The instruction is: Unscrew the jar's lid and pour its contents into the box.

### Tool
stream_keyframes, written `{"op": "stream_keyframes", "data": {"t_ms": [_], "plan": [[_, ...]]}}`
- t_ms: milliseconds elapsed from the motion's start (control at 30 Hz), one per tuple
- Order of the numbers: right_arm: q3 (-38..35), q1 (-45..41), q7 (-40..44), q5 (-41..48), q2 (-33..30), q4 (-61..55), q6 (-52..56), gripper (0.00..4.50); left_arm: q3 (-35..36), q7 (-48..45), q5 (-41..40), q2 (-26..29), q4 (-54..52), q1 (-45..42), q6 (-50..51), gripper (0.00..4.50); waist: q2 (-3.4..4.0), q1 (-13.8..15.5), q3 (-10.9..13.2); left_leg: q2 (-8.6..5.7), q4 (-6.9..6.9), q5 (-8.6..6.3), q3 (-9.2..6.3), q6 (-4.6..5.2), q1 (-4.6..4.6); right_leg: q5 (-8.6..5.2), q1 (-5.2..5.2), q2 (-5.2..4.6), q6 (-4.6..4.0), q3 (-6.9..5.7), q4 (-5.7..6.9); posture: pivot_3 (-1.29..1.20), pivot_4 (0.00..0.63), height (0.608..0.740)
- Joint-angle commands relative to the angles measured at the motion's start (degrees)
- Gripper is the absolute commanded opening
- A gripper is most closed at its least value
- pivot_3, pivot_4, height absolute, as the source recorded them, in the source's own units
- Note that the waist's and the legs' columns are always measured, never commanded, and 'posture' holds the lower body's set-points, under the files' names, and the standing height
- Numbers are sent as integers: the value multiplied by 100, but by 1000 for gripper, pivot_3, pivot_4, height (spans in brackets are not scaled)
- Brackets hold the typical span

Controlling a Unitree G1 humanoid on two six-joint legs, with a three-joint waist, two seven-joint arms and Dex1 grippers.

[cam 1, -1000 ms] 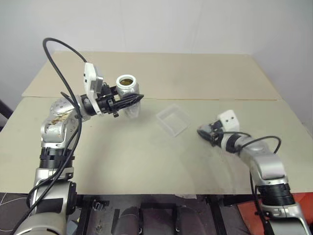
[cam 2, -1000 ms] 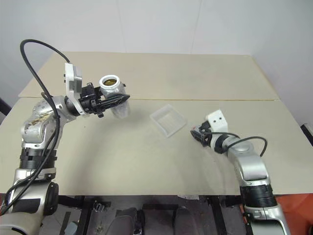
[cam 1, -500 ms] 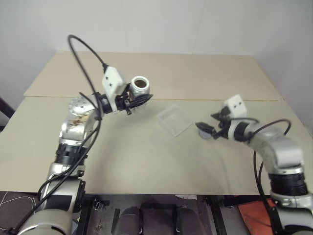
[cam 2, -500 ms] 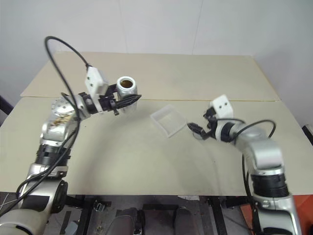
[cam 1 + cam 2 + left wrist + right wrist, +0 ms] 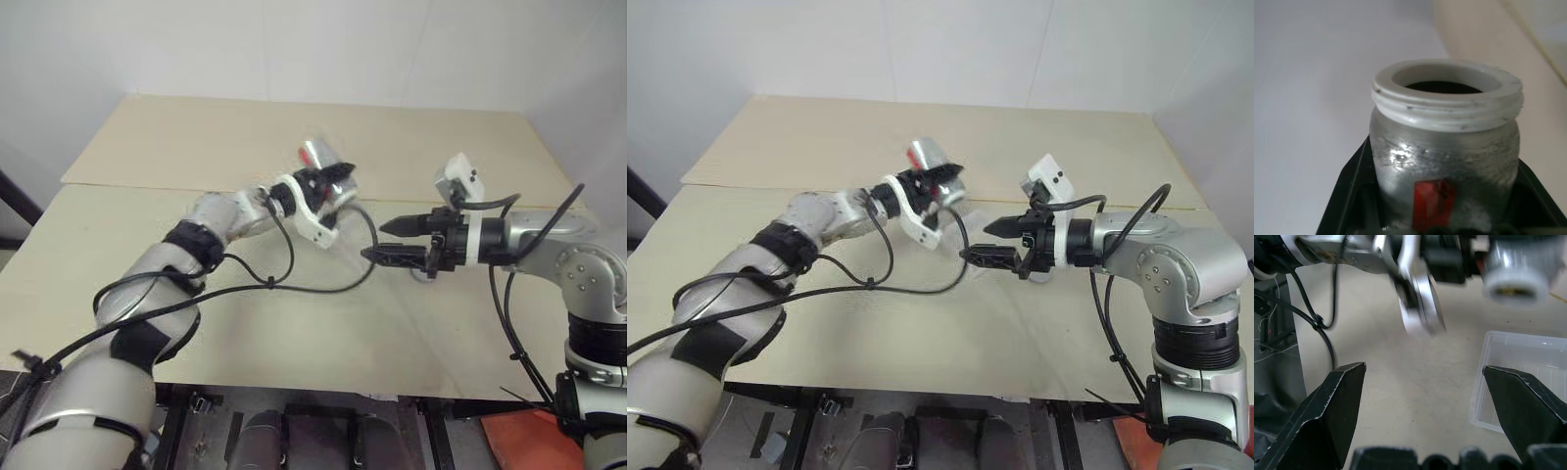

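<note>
Holding the jar, already uncapped, pinched in my left end effector and tipped above the table, I keep my right end effector spread and empty; pouring into the box remains.

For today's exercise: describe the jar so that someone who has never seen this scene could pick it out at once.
Start at the beige table and follow the robot's left arm out over its middle. The left gripper is shut on the jar, held in the air with its mouth open, the lid off. Its marks are silvery-grey sides, a white threaded rim and a red label stripe, unlike the flat clear box on the table.
</note>
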Motion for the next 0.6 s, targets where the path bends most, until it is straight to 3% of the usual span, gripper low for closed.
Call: {"op": "stream_keyframes", "data": {"t_ms": [33, 300, 433, 600], "plan": [[-304, -130, -176, 216, -34, -204, 84, 4466, -639, 719, 756, -453, 606, -486, 634, 1992, -1, 1, 1, 0, 1, 0, 5, 0, -5, 0, -5, 0, 0, -1, 1, 0, 150, 740], [-797, 131, -656, 631, 53, -566, 260, 4466, -1037, 974, 918, -1066, 1397, -837, 1184, 1992, -2, -26, 1, 3, 13, 2, 5, -3, -49, 0, -58, 0, 0, 6, 22, 0, 150, 740], [-978, 289, -845, 799, 36, -695, 319, 4466, -985, 990, 775, -977, 1421, -818, 1029, 1992, -3, -37, 2, 3, 15, 2, 3, -3, -49, 0, -58, -1, 0, 6, 25, 0, 150, 740], [-952, 345, -950, 829, -42, -707, 247, 4466, -280, 490, -127, -640, 1347, -707, 359, 1992, -3, -50, 2, 4, 18, 2, 0, -3, -49, 1, -59, -4, -1, 7, 29, 0, 150, 740]]}}
